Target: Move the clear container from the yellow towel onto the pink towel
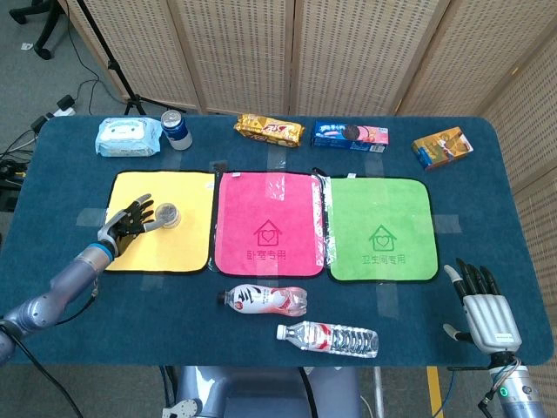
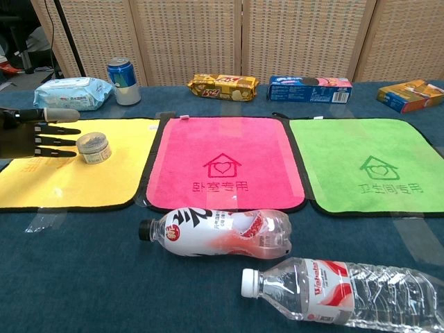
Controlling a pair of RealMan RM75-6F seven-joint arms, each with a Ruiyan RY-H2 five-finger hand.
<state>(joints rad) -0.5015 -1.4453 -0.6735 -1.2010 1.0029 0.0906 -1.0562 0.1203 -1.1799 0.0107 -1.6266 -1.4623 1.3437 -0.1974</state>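
Observation:
A small clear round container (image 1: 167,214) (image 2: 94,147) with a grey lid stands upright on the yellow towel (image 1: 174,248) (image 2: 76,184), near its middle. My left hand (image 1: 130,221) (image 2: 31,134) hovers just left of the container, fingers spread and pointing toward it, fingertips almost at its side and holding nothing. The pink towel (image 1: 270,225) (image 2: 225,163) lies directly right of the yellow one. At the table's near right corner my right hand (image 1: 483,306) hovers open, fingers spread, close to the green towel.
A green towel (image 1: 380,228) lies right of the pink one. Two plastic bottles (image 1: 265,300) (image 1: 329,339) lie in front of the towels. Along the far edge sit a wipes pack (image 1: 128,137), a blue can (image 1: 177,130) and snack boxes (image 1: 270,131) (image 1: 350,135) (image 1: 442,147).

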